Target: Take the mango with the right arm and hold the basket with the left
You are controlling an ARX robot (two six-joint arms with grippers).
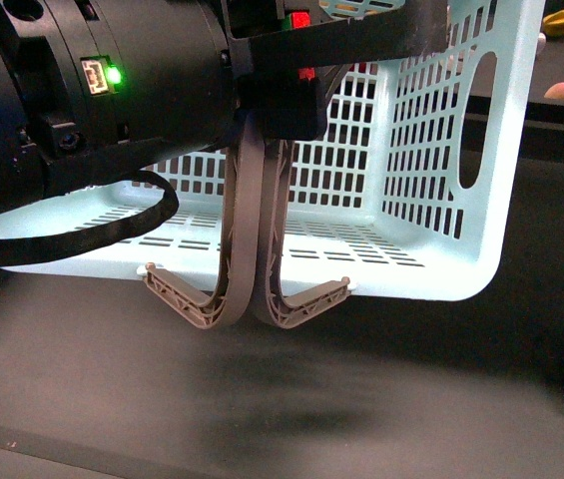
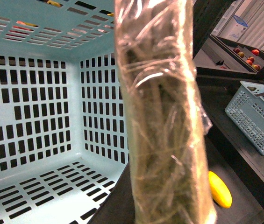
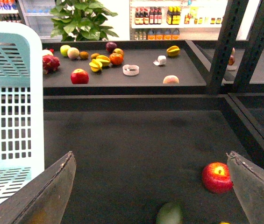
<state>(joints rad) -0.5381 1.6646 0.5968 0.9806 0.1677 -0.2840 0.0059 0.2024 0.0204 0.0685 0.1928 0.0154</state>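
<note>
Rim [image 1: 237,230] of the pale aqua slotted basket [image 1: 441,150] pinched in left fingers [image 2: 164,116] — right fingers [image 3: 57,191] spread, empty, the smooth yellow oblong mango [image 2: 219,189] on the tabletop [image 3: 136,149] near the basket, outside their gap.

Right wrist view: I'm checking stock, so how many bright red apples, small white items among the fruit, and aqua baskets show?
Bright red apples: 2
Small white items: 2
Aqua baskets: 1
Total: 5
</note>
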